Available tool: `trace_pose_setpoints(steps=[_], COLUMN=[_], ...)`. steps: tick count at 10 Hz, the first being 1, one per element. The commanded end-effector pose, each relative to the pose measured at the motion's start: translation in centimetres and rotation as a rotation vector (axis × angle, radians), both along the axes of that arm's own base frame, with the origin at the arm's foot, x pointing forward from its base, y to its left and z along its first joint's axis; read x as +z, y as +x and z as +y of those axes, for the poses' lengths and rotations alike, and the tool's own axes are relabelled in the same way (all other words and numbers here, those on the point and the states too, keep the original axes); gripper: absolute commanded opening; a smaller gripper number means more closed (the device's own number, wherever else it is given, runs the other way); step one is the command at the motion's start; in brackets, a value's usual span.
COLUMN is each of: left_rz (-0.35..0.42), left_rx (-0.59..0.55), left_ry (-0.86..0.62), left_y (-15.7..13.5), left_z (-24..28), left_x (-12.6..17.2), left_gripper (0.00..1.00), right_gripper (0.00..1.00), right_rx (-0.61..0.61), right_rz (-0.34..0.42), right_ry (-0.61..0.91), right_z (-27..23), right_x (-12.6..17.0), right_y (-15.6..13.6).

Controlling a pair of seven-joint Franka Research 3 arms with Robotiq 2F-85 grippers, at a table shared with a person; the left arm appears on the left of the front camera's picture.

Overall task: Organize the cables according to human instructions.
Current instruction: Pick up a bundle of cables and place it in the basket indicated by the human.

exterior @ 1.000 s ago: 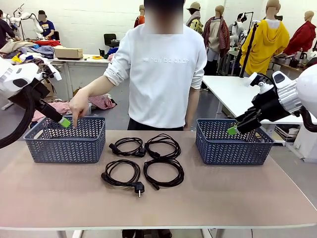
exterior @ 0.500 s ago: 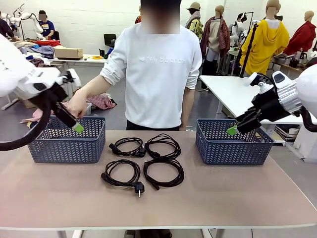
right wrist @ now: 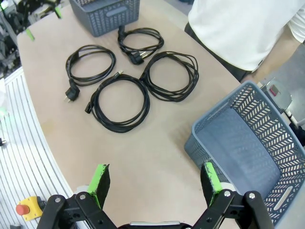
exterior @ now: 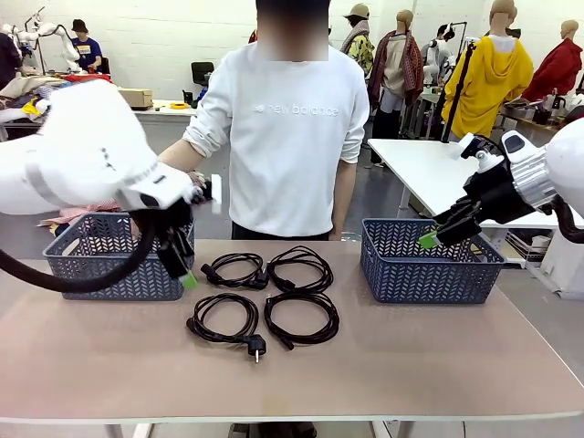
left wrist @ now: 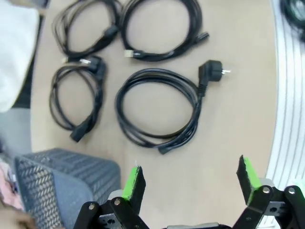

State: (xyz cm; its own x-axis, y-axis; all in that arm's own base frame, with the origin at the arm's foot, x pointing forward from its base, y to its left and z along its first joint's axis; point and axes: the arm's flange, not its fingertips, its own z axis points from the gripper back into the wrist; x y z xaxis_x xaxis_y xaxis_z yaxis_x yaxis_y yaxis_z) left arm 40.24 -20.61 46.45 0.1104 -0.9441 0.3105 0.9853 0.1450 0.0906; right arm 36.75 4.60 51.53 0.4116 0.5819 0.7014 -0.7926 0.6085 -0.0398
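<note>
A dark blue plastic basket stands at the table's left end. Just beside its inner corner the left gripper hangs above the tabletop, pointing down, its green-padded fingers spread wide and holding nothing. To its right, in the middle of the table, the four cables lie flat as separate coils in a two-by-two block. These are the far-left coil, the near-left coil with its round plug towards the robot, the far-right coil and the near-right coil. In the left wrist view the near-left coil sits straight ahead between the parted fingers. Its loop is close to round, with the plug tail sticking out to one side, so no long axis needs matching and a pinch across the bundled strands should do. The left arm is plainly the nearer one. Farther right stands a second blue basket. Over it the right gripper hovers with its jaws equally wide and empty, well apart from every coil.
</note>
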Motion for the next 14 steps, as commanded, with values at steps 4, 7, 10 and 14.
trace_pose_setpoints(steps=[4,7,10,14], left_rz=[-0.012,0.013,0.022,0.019], left_rx=[-0.13,-0.098,-0.11,-0.118], left_ry=[0.106,0.102,0.104,0.122], left_y=[-0.8,-0.5,-0.8,-0.4], left_z=[-3.4,-3.0,-3.9,-3.6], left_x=[-5.8,-6.4,-6.8,-7.2], left_gripper=[1.0,1.0,1.0,1.0], right_gripper=[1.0,1.0,1.0,1.0], right_rx=[0.015,0.015,0.015,0.015], right_rz=[-0.006,-0.006,-0.006,-0.006], right_ry=[0.012,0.012,0.012,0.012], right_z=[-0.1,-0.1,-0.1,-0.1], right_x=[-0.1,-0.1,-0.1,-0.1], right_y=[0.2,0.2,0.2,0.2])
